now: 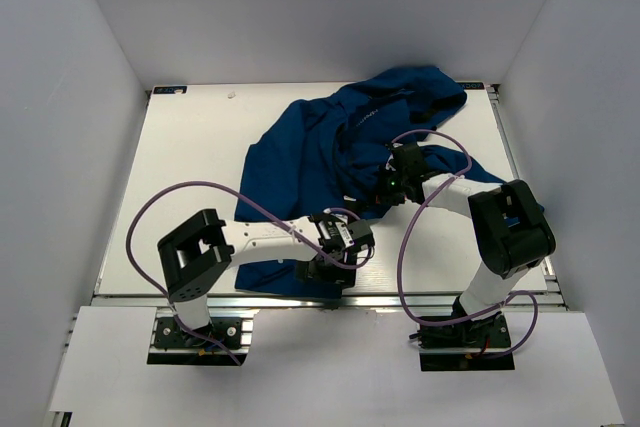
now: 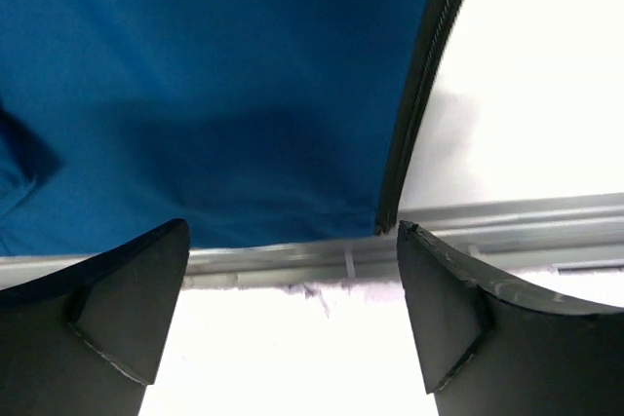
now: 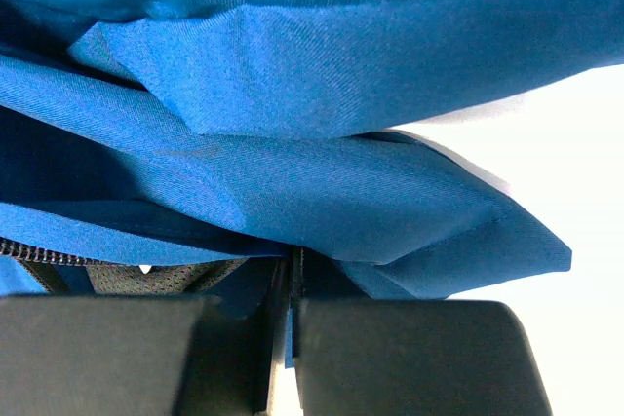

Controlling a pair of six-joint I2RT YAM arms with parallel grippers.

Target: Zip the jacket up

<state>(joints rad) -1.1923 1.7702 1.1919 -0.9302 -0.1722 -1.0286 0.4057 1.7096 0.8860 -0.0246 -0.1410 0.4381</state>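
The dark blue jacket (image 1: 330,147) lies crumpled across the middle and back right of the table. My left gripper (image 1: 335,259) is open and empty over the jacket's bottom hem near the front edge; the left wrist view shows the hem (image 2: 195,94) and the dark zipper edge (image 2: 414,104) ending just above my fingers (image 2: 448,299). My right gripper (image 1: 392,184) is shut on a fold of jacket fabric (image 3: 292,192) by the zipper (image 3: 39,252); a thin strip of blue cloth sits pinched between the pads.
The table's metal front rail (image 2: 507,221) runs just below the hem. White walls enclose the table on three sides. Purple cables (image 1: 190,192) loop above both arms. The bare white table surface (image 1: 190,147) lies to the left of the jacket.
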